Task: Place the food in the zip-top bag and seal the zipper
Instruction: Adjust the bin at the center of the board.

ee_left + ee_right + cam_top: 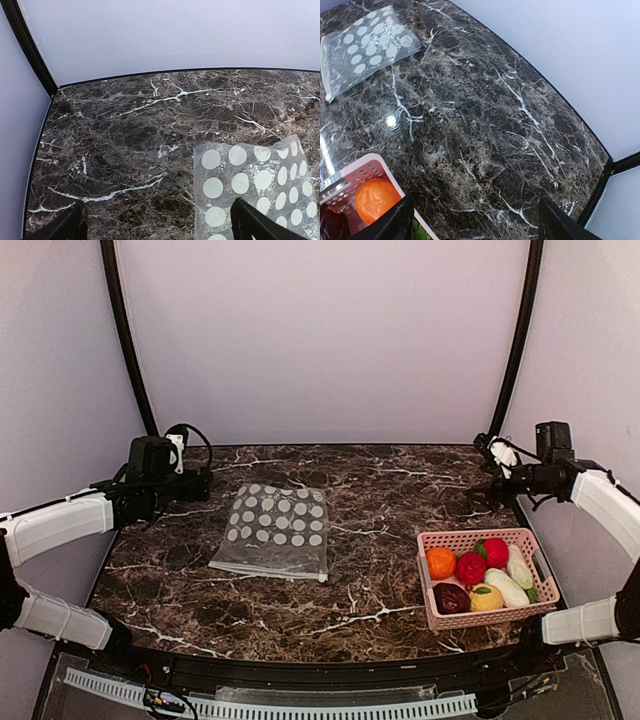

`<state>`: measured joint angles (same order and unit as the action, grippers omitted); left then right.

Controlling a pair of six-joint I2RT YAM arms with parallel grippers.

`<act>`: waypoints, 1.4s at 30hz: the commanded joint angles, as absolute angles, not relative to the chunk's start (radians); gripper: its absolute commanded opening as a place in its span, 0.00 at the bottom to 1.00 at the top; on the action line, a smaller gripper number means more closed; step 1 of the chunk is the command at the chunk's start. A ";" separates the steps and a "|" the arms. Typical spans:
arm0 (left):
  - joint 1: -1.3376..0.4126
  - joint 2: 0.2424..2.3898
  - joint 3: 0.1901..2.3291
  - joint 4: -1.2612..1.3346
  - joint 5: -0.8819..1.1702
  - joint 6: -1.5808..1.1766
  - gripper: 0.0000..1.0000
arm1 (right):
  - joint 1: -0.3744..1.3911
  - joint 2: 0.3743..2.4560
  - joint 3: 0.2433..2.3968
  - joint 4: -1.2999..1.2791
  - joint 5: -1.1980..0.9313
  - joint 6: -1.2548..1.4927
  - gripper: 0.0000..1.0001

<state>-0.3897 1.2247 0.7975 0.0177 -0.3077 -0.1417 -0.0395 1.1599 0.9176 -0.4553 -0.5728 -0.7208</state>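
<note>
The zip-top bag (274, 530) lies flat left of centre on the marble table; it also shows in the left wrist view (255, 187) and the right wrist view (365, 47). Its zipper is too thin to make out. The food sits in a pink basket (487, 618) at the front right: an orange (440, 563), two red ones (470, 568), a maroon one (452, 598), a yellow one (487, 597), white-green vegetables (510, 585). My left gripper (200, 483) is open and empty, held above the table left of the bag. My right gripper (490, 490) is open and empty, behind the basket.
The marble table (370, 500) ends at a black rim near the back wall. Curved black poles (125, 340) stand at both back corners. A slotted white strip (300, 706) runs along the front edge.
</note>
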 commanded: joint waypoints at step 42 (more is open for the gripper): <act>-0.382 1.075 0.759 0.106 -0.068 -0.073 0.92 | 0.145 1.745 1.309 -1.008 -0.355 -1.156 0.21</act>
<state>-0.3885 1.0897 0.7639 0.0929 -0.0860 -0.0776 0.1368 1.7050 1.2499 -1.0050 -0.3416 -1.1793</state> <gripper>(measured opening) 0.919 0.243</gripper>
